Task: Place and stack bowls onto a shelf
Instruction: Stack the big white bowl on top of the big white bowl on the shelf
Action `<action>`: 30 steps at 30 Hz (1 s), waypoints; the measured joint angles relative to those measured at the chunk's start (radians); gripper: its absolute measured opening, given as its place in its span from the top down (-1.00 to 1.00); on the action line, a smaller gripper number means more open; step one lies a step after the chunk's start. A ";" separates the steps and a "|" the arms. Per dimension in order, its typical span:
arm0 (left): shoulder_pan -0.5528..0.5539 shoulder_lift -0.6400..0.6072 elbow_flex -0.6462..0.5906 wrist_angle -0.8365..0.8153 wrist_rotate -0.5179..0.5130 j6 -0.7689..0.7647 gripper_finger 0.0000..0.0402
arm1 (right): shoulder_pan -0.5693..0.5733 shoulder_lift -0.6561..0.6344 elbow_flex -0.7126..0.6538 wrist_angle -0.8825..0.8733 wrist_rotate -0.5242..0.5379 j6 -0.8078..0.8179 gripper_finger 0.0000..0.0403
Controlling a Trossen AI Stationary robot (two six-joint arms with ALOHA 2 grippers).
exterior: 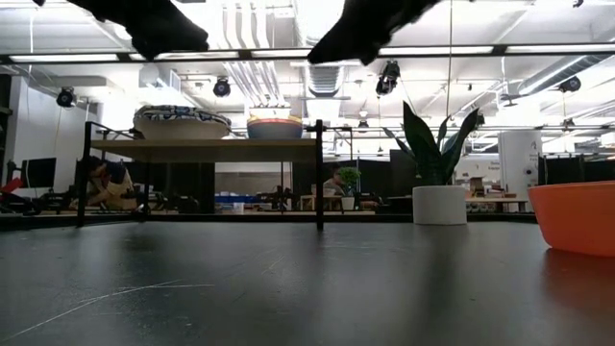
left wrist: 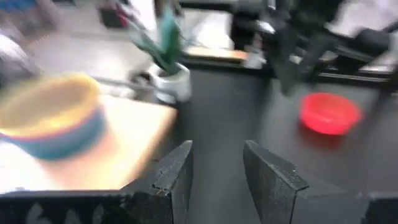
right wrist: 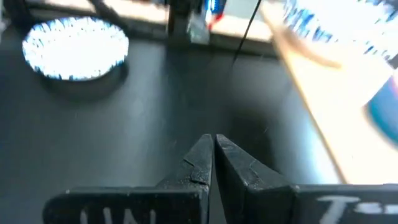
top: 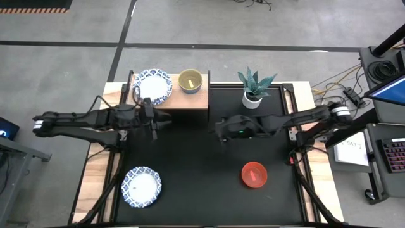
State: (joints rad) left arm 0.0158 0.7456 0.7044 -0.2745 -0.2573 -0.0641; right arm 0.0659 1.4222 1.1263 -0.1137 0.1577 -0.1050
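The wood-topped shelf [top: 171, 100] stands at the table's far left. On it rest a blue-and-white patterned bowl [top: 154, 85] and a yellow bowl nested in a blue one [top: 190, 80] [left wrist: 53, 118]. Another patterned bowl [top: 142, 187] [right wrist: 74, 46] sits on the table near left. A red bowl [top: 254, 174] [left wrist: 329, 112] sits on the table near right. My left gripper [top: 152, 121] [left wrist: 217, 174] hovers open just in front of the shelf, holding nothing. My right gripper [top: 221, 131] [right wrist: 214, 152] hovers shut and empty over mid-table. No purple bowl is in view.
A white pot with a green plant [top: 253, 90] [exterior: 437, 183] stands at the far edge, right of the shelf. Bare black table [top: 196, 171] lies between the near patterned bowl and the red bowl. Cables and desks lie beyond the table's right edge.
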 joint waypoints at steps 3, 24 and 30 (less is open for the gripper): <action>-0.001 0.042 0.005 -0.004 0.148 -0.140 0.38 | 0.001 -0.090 -0.122 0.149 0.000 -0.051 0.96; -0.383 0.598 0.402 -0.443 0.241 -1.227 0.38 | 0.001 -0.429 -0.359 0.291 -0.004 -0.274 0.96; -0.561 0.760 0.450 -0.493 0.239 -1.547 0.38 | 0.001 -0.453 -0.359 0.291 -0.004 -0.297 0.96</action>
State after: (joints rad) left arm -0.5448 1.5057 1.1545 -0.7673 -0.0187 -1.6111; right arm 0.0673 0.9696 0.7670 0.1769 0.1539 -0.4019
